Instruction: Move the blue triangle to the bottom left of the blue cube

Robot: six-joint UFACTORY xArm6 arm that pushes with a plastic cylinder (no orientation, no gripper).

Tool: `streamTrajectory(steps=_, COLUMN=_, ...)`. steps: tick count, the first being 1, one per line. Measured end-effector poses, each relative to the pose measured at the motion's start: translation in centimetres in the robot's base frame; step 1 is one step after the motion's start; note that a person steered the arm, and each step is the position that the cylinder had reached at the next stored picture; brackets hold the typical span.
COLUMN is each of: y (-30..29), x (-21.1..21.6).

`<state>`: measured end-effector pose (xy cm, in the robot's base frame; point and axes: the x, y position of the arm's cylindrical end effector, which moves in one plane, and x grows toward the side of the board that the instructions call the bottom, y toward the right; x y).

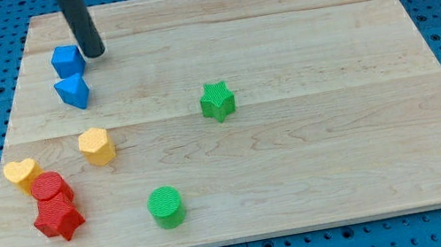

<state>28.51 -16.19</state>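
Note:
The blue cube sits near the top left of the wooden board. The blue triangle lies just below it, almost touching. My tip rests on the board right beside the cube's right side, above and to the right of the triangle. The dark rod rises from there out of the view's top.
A yellow hexagon, a yellow heart, a red cylinder and a red star cluster at the lower left. A green star is mid-board. A green cylinder is near the bottom edge.

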Motion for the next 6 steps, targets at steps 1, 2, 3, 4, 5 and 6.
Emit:
streamTrajectory(steps=1, y=-2.1, x=0.8)
streamTrajectory(steps=2, y=-3.3, x=3.5)
streamTrajectory(steps=3, y=1.2, x=4.0)
streamTrajectory(steps=4, y=8.5, x=6.4)
streamTrajectory(steps=5, y=5.9, x=8.6)
streamTrajectory(steps=6, y=-1.8, x=8.5)
